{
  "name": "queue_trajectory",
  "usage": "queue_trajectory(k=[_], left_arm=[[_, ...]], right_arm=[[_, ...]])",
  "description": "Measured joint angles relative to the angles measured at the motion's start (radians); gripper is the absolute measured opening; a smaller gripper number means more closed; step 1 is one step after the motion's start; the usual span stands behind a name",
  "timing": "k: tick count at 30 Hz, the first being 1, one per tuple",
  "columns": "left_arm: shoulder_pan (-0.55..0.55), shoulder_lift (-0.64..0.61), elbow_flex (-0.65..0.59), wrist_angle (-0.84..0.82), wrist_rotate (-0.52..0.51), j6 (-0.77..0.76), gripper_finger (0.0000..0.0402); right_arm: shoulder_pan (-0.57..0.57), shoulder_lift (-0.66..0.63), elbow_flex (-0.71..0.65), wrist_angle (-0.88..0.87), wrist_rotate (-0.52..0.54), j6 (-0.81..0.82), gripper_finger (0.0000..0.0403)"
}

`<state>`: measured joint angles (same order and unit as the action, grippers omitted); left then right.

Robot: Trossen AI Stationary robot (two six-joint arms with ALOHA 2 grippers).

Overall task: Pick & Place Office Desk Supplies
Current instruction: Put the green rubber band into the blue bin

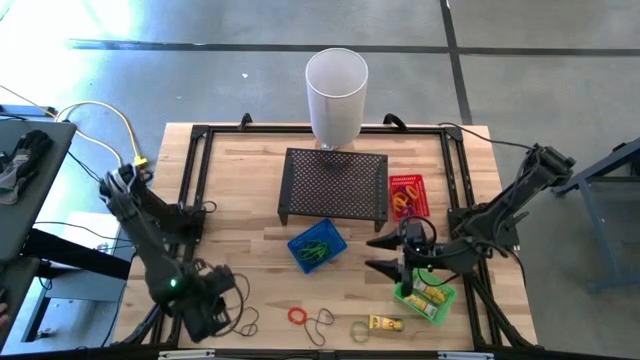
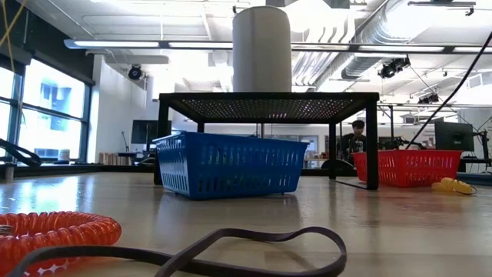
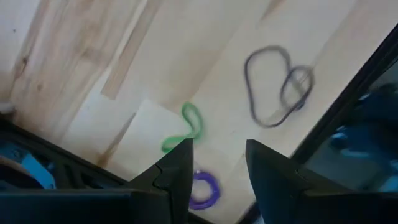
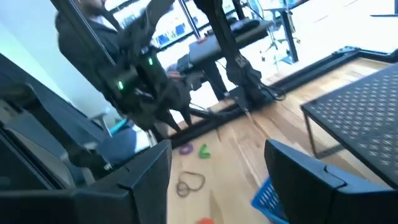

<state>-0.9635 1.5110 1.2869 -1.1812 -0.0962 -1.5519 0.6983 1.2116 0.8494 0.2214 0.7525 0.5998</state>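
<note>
Loose bands lie on the wooden table near its near edge. In the high view they are a red band [image 1: 297, 316], a dark band [image 1: 321, 320] and an olive band with a yellow piece [image 1: 376, 325]. My left gripper [image 1: 220, 318] [image 3: 219, 149] is open over the near left corner. It hovers above a green band [image 3: 190, 127] and a purple band [image 3: 203, 187], with a dark band [image 3: 273, 87] beyond them. My right gripper [image 1: 375, 254] [image 4: 217, 149] is open in the air between the blue basket [image 1: 317, 245] and the green basket [image 1: 426, 297].
The blue basket holds green bands, the green basket holds yellow pieces, and the red basket [image 1: 407, 195] holds orange and yellow items. The black mesh stand [image 1: 335, 185] and the tall white cylinder [image 1: 336, 93] stand toward the far edge. A black frame rail [image 1: 190, 180] borders the table.
</note>
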Motion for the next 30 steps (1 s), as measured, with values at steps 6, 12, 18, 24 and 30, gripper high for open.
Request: queue_trajectory(k=[6,12,18,24,30], left_arm=[[-0.094,0.122,0.000,0.020,-0.022,0.143,0.0140],[-0.186,0.234,0.000,0.096,-0.028,0.248,0.0140],[-0.201,0.238,-0.014,0.039,0.040,0.259,0.0140],[-0.192,0.156,-0.014,-0.068,0.043,0.361,0.0140],[-0.136,0.062,-0.014,-0.125,-0.143,0.497,0.0140]], right_arm=[[0.020,0.035,0.000,0.100,-0.001,0.005,0.0246],[0.055,0.066,0.000,0.230,-0.002,0.005,0.0246],[0.088,0.100,0.000,0.279,0.006,0.035,0.0246],[0.080,0.148,0.000,0.292,0.008,0.127,0.0246],[0.077,0.207,-0.001,0.412,0.010,0.148,0.0246]])
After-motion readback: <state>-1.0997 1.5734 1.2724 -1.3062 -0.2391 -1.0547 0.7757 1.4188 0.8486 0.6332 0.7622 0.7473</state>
